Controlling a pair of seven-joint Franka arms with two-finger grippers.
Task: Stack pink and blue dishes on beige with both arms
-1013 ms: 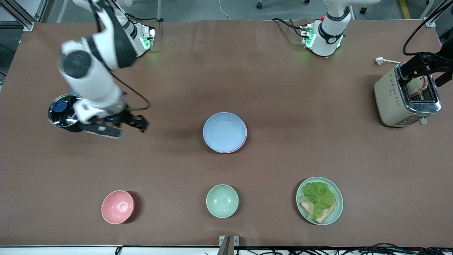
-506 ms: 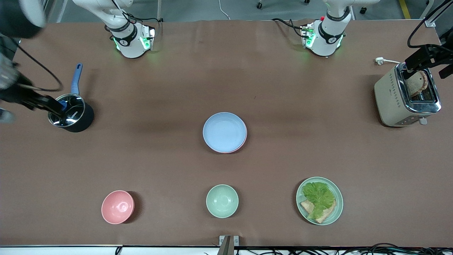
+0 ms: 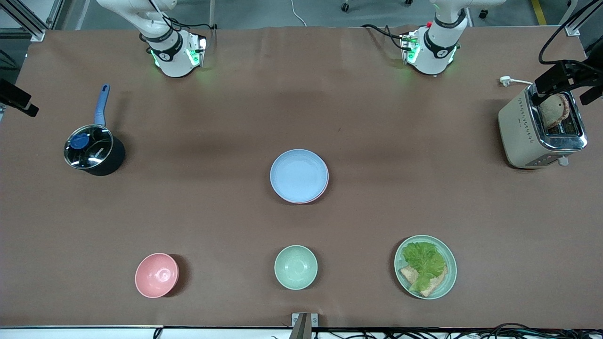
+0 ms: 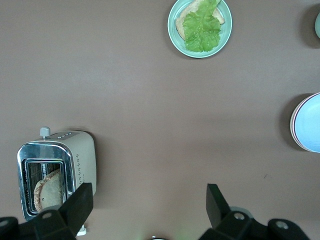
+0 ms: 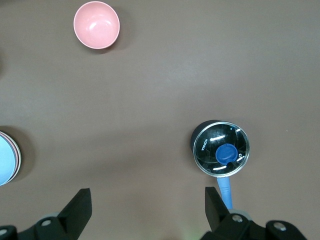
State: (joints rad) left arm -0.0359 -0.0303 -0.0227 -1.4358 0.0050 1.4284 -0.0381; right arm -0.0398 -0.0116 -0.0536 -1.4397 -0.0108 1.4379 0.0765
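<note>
Blue plate (image 3: 297, 175) tops pink plate (image 3: 324, 187).

Even overhead light, soft shadows (glare on the pot lid (image 5: 220, 148)), sharp focus.

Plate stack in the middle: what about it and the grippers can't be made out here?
- Beige plate: only its pale rim shows; the blue plate and a pink plate cover the rest.
- Stack, both wrist views: cut off by the picture edge.
- Right gripper, open above the pot: front view's edge cuts it off.
- Left gripper, open over the toaster: front view's edge cuts off part of it.
</note>
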